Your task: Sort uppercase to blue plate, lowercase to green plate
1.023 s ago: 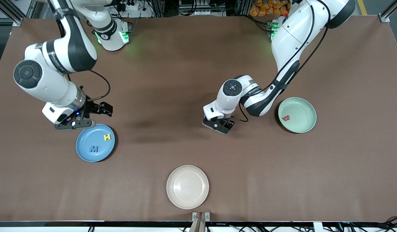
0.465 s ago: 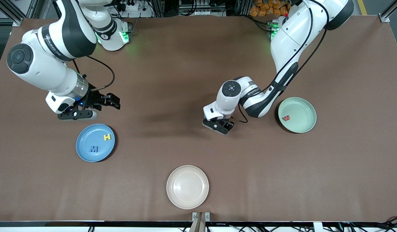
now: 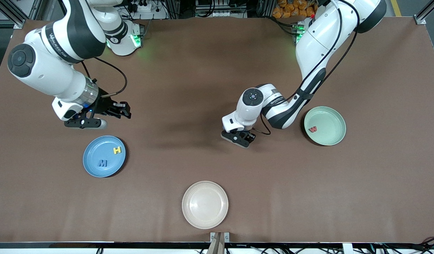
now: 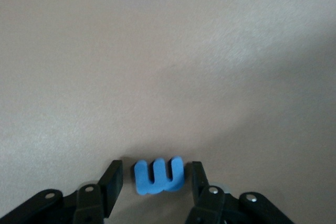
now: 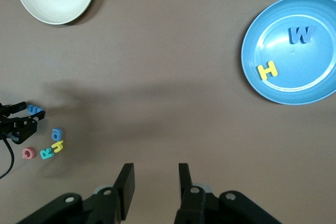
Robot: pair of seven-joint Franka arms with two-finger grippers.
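My left gripper (image 3: pixel 242 139) is low on the table, open, its fingers on either side of a blue lowercase letter (image 4: pixel 158 176) with small gaps. In the right wrist view that letter (image 5: pixel 34 109) lies beside another blue rounded letter (image 5: pixel 57 133), a yellow h (image 5: pixel 58 146), a teal R (image 5: pixel 46 153) and a red Q (image 5: pixel 28 153). The blue plate (image 3: pixel 95 151) holds a dark blue M (image 3: pixel 102 163) and a yellow H (image 3: pixel 117 150). The green plate (image 3: pixel 329 121) holds a red w (image 3: pixel 312 129). My right gripper (image 3: pixel 122 110) is open and empty above bare table beside the blue plate.
A cream-white plate (image 3: pixel 205 204) sits near the table's front edge, nearer to the front camera than both other plates. In the front view the left arm's hand hides the loose letters.
My right gripper has moved off the blue plate's edge toward the robots' bases, open and empty. The left gripper has hardly moved.
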